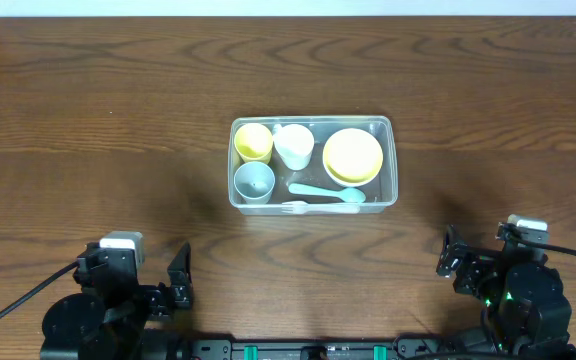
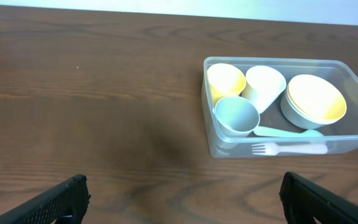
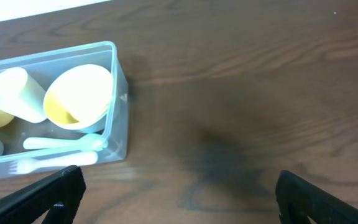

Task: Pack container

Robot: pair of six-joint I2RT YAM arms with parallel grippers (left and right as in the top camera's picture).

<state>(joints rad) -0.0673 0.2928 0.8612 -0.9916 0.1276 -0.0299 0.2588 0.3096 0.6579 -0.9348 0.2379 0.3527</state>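
The clear plastic container (image 1: 392, 160) stands at the table's middle. It holds a yellow cup (image 1: 254, 141), a white cup (image 1: 294, 145), a grey cup (image 1: 255, 182), a yellow bowl (image 1: 353, 156), a pale blue spoon (image 1: 328, 192) and a white fork (image 1: 306, 206). The container also shows in the left wrist view (image 2: 211, 134) and in the right wrist view (image 3: 120, 99). My left gripper (image 2: 182, 196) is open and empty, near the front edge, left of the container. My right gripper (image 3: 179, 190) is open and empty, near the front edge, right of it.
The dark wooden table (image 1: 88, 130) spreads all round the container. The arm bases sit at the front left (image 1: 108, 300) and front right (image 1: 513, 290).
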